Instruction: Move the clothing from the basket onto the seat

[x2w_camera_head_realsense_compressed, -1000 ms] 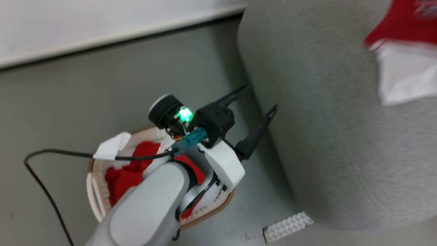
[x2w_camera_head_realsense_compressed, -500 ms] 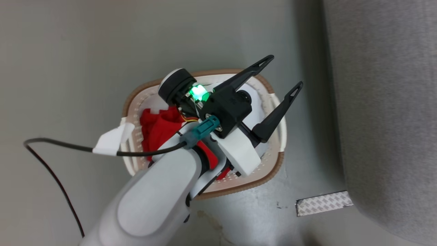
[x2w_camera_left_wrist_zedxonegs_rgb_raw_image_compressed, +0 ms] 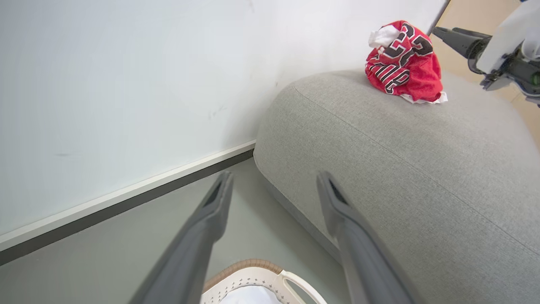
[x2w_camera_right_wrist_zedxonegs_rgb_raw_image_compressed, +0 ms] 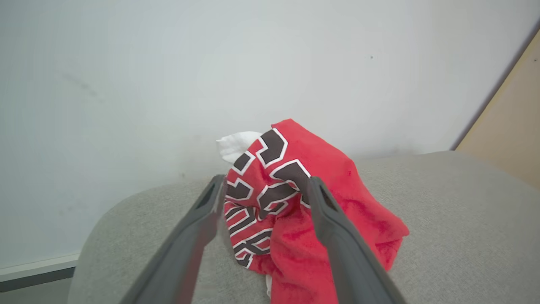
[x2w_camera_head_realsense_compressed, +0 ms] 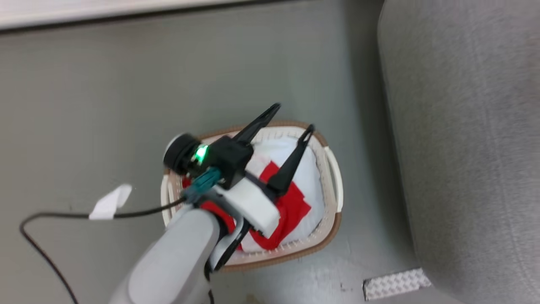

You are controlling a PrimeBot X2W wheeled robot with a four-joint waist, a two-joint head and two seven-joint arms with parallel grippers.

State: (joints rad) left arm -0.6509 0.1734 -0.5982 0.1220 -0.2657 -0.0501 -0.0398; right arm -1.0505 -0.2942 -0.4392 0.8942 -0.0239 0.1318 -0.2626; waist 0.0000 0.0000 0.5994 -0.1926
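The cream basket with its brown rim stands on the floor beside the grey seat. Red clothing lies in it on a white cloth. My left gripper hangs open above the basket, its fingertips over the far rim. In the left wrist view the left gripper points over the basket rim at the seat. A red numbered jersey lies crumpled on top of the seat. My right gripper is open, its fingers framing that jersey on the seat.
A white wall with a dark baseboard runs behind the seat and the basket. A patterned tape patch sticks to the floor near the seat's corner. A black cable with a white tag trails left of my left arm.
The head camera has swung. My left gripper has come back from the seat's side to above the basket and stays open. More of the red and white cloth in the basket shows.
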